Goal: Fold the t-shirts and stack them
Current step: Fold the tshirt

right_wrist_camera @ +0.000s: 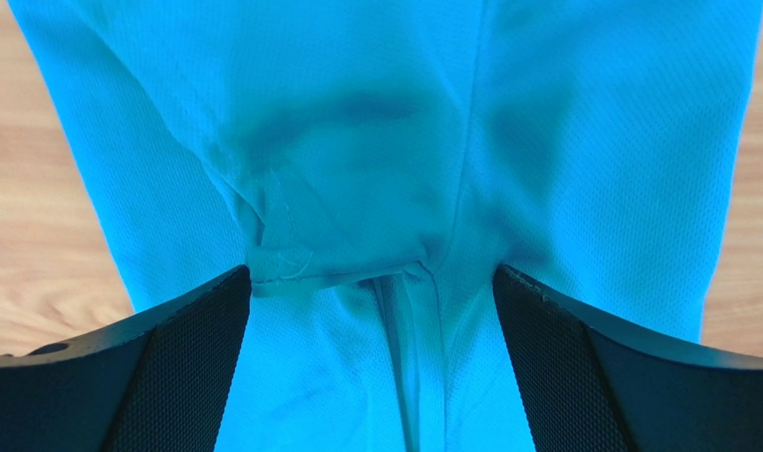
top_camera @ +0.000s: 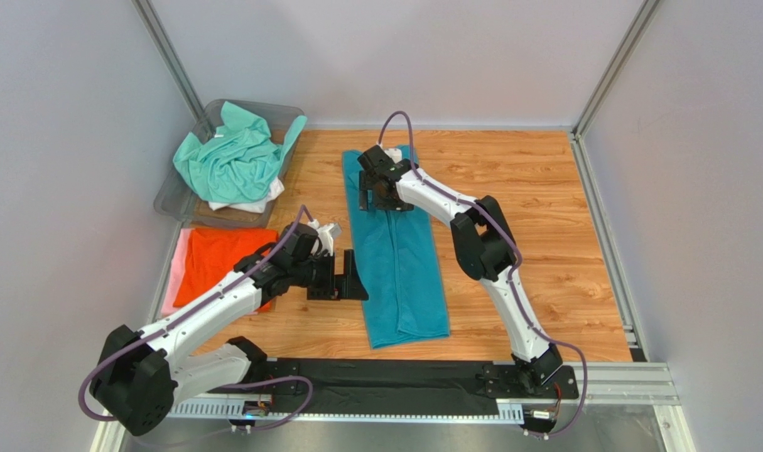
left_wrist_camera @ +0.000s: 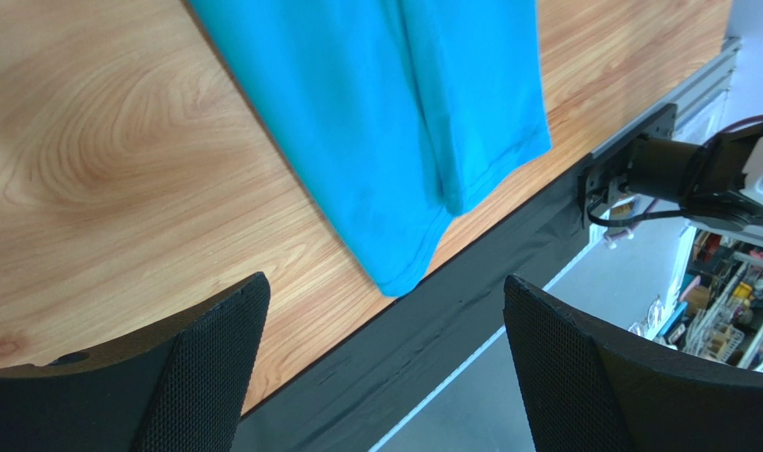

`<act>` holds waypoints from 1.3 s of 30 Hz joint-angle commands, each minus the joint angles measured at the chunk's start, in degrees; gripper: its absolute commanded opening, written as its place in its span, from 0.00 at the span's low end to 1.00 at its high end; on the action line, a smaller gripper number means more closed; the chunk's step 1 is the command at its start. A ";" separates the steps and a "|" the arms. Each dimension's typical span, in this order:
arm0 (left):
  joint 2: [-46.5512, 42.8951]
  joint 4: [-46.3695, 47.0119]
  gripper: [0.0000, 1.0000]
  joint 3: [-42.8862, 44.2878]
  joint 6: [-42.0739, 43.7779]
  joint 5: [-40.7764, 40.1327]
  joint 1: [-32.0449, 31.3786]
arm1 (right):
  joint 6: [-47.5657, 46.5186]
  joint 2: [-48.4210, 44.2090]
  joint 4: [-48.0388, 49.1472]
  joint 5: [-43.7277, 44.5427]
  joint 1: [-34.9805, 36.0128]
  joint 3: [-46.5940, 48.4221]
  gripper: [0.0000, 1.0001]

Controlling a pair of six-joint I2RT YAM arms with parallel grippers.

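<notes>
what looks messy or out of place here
The mint-green t-shirt is crumpled in a heap that spills over the rim of the clear grey bin, with a white t-shirt bunched beneath it. The teal t-shirt lies flat in a long strip, slightly askew.

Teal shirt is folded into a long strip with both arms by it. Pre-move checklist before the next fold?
1. Right gripper empty: ok, jaws open, nothing held.
2. Left gripper empty: ok, jaws open, nothing held.
3. Teal shirt lying as a flat strip: ok, sides folded in, resting on the table.
4. Right gripper over the shirt's far end: ok, the wrist view shows cloth between the jaws.
5. Left gripper over the shirt's near end: not ok, it sits beside the left edge over bare wood.
6. Stack ready: ok, the orange shirt lies folded on the pink shirt at the left.
</notes>
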 commanded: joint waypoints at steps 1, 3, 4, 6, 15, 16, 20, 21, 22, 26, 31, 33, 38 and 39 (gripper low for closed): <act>0.75 0.54 1.00 0.23 -1.35 -0.14 -0.15 | 5.75 4.44 -1.21 -0.47 -0.82 5.87 1.00; 1.10 -0.17 1.00 -0.30 -1.88 -0.32 -0.32 | 5.85 4.37 -1.39 -3.10 -0.82 7.46 1.00; 1.19 -0.17 1.00 -0.56 -2.32 -0.32 -0.67 | 4.63 3.32 -1.30 -4.16 -0.82 8.33 1.00; 1.01 -0.26 1.00 -1.27 -3.11 -1.02 -1.90 | 2.43 1.30 -1.39 -6.01 -0.74 7.99 1.00; 2.41 3.78 1.00 -6.45 -10.49 -6.82 -12.00 | -2.24 -29.18 3.61 -4.09 0.49 -25.06 1.00; 2.85 4.57 1.00 -6.80 -11.89 -7.70 -13.67 | -1.54 -35.04 5.62 -3.65 0.67 -29.32 1.00; 6.36 11.58 0.94 -8.47 -15.41 -8.50 -15.79 | 1.54 -47.91 8.19 -4.69 1.02 -49.10 1.00; 7.94 12.91 0.92 -8.65 -16.11 -8.50 -15.97 | 2.24 -50.11 8.02 -4.87 1.28 -52.10 1.00; 8.82 14.23 0.88 -8.91 -17.08 -8.32 -16.40 | 2.51 -54.39 7.49 -5.13 1.37 -57.69 1.00; 13.48 18.11 0.77 -8.04 -18.40 -8.32 -17.99 | 4.44 -64.00 4.95 -7.07 1.73 -67.67 1.00; 19.46 18.47 0.46 -6.98 -19.72 -7.79 -19.75 | 7.60 -73.50 3.63 -10.67 1.99 -75.93 1.00; 20.26 18.29 0.43 -7.24 -20.34 -8.67 -20.62 | 7.78 -75.87 3.71 -13.13 2.25 -77.00 0.99; 20.44 17.06 0.23 -8.30 -22.53 -10.87 -21.33 | 7.78 -76.67 2.66 -14.63 5.58 -78.05 0.94; 20.35 16.45 0.17 -8.39 -22.80 -11.48 -21.33 | 8.04 -76.15 2.57 -14.63 6.38 -78.14 0.92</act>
